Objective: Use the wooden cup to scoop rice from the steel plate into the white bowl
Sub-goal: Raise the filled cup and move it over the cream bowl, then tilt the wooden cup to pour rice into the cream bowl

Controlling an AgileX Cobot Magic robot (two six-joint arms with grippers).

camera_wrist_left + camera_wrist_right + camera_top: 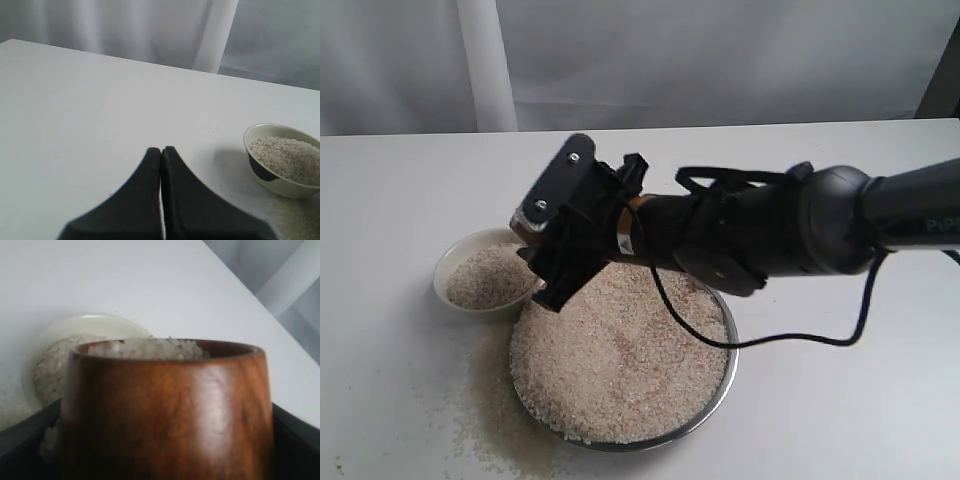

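My right gripper (563,243) is clamped on the wooden cup (167,410), which I hold above the spot where the white bowl (444,272) meets the left far edge of the steel plate (730,352). The cup is full to the brim with rice (150,347), so I judge this scoop is loaded and only the pour is left. The bowl already holds a heaped mound, close to its rim, while the plate still carries a broad, thick layer. 1 more cupful may overfill it. Loose grains (485,415) lie scattered on the table (400,180) left of the plate. The cup is glossy reddish-brown, smooth and rounded. My left gripper (161,165) is pressed closed on nothing, over bare table left of the bowl.
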